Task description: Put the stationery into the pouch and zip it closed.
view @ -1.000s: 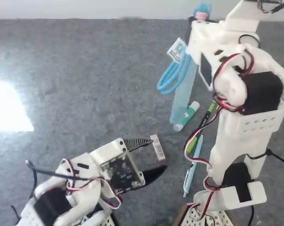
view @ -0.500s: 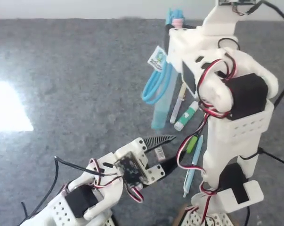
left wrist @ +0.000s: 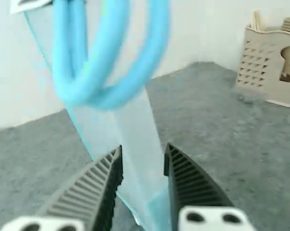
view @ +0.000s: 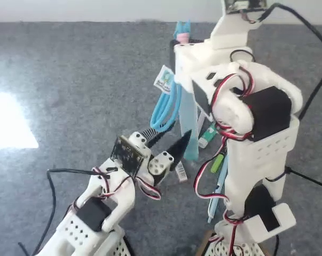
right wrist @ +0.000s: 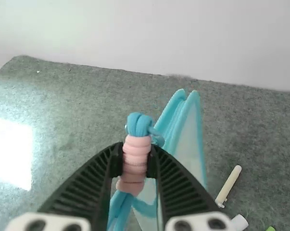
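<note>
Left hand (view: 178,133) has moved level, apparently straddling the hanging pouch (view: 188,117).

Pouch (view: 188,128): translucent glossy plastic w/ smooth rubbery cord (view: 163,109); table (view: 70,80): rough matt cloth.

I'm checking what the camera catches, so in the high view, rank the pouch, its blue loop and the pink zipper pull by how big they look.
1. pouch, though an arm hides part of it.
2. blue loop, near the pouch's visible size, so this order is unsure.
3. pink zipper pull, clearly smallest.
</note>
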`<action>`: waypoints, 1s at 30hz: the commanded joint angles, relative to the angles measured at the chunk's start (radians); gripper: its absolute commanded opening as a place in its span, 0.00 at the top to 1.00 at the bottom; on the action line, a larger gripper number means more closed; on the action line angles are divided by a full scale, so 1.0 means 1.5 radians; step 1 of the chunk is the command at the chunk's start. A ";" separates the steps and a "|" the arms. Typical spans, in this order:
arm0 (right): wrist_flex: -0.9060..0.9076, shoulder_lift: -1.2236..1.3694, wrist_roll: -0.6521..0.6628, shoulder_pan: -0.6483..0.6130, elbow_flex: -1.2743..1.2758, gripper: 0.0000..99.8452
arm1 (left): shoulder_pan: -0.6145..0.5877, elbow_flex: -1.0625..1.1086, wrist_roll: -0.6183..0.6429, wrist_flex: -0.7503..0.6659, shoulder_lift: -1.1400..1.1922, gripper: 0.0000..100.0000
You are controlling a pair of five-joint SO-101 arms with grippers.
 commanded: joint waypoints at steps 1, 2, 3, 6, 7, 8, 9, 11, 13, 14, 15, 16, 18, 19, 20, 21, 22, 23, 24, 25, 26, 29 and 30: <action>0.012 -0.003 0.024 -0.008 -0.032 0.99 | -0.056 -0.004 0.011 -0.040 0.035 0.86; 0.019 -0.003 0.028 -0.005 -0.032 0.99 | -0.076 -0.004 0.013 -0.048 0.042 0.86; 0.022 -0.003 0.029 -0.004 -0.032 0.99 | -0.092 -0.004 0.013 -0.055 0.046 0.86; 0.017 -0.002 0.030 0.008 -0.032 0.99 | -0.104 -0.006 0.014 -0.053 0.048 0.87; 0.008 -0.002 0.030 0.011 -0.031 0.99 | -0.095 -0.009 0.014 -0.034 0.043 0.87; 0.002 0.001 0.030 0.016 -0.031 0.99 | -0.082 -0.016 0.014 -0.003 0.032 0.87; -0.003 0.006 0.031 0.024 -0.031 0.99 | -0.069 -0.028 0.014 0.039 0.014 0.87; -0.010 0.019 0.031 0.040 -0.035 0.99 | -0.041 -0.064 0.014 0.127 -0.041 0.87; -0.020 0.035 0.031 0.053 -0.033 0.99 | -0.013 -0.106 0.011 0.211 -0.120 0.89; -0.023 0.044 0.030 0.055 -0.033 0.99 | 0.006 -0.125 0.010 0.252 -0.165 0.90; -0.026 0.051 0.029 0.054 -0.034 0.99 | 0.034 -0.141 0.010 0.286 -0.206 0.92; -0.027 0.055 0.027 0.052 -0.035 0.99 | 0.066 -0.147 0.006 0.313 -0.244 0.94; -0.028 0.060 0.020 0.039 -0.036 0.99 | 0.132 -0.147 -0.020 0.342 -0.261 1.00; -0.028 0.060 0.009 0.031 -0.036 0.99 | 0.158 -0.138 -0.030 0.347 -0.245 0.99; -0.026 0.060 0.000 0.022 -0.036 0.99 | 0.175 -0.121 -0.033 0.339 -0.232 0.99; -0.023 0.060 -0.009 0.013 -0.036 0.99 | 0.187 -0.105 -0.033 0.320 -0.222 0.99; -0.022 0.059 -0.018 0.001 -0.036 0.99 | 0.193 -0.083 -0.033 0.297 -0.216 0.99; -0.021 0.056 -0.027 -0.009 -0.036 0.99 | 0.195 -0.063 -0.033 0.272 -0.214 0.99; -0.021 0.052 -0.031 -0.017 -0.036 0.99 | 0.196 -0.044 -0.033 0.249 -0.214 0.99; -0.021 0.046 -0.035 -0.023 -0.036 0.99 | 0.196 -0.028 -0.033 0.227 -0.214 0.99; -0.021 0.039 -0.035 -0.030 -0.036 0.99 | 0.196 -0.015 -0.033 0.208 -0.214 0.99; -0.024 0.017 -0.051 -0.056 -0.036 0.99 | 0.196 0.024 -0.033 0.140 -0.212 0.99; -0.024 0.011 -0.051 -0.067 -0.036 0.99 | 0.196 0.036 -0.033 0.114 -0.214 0.99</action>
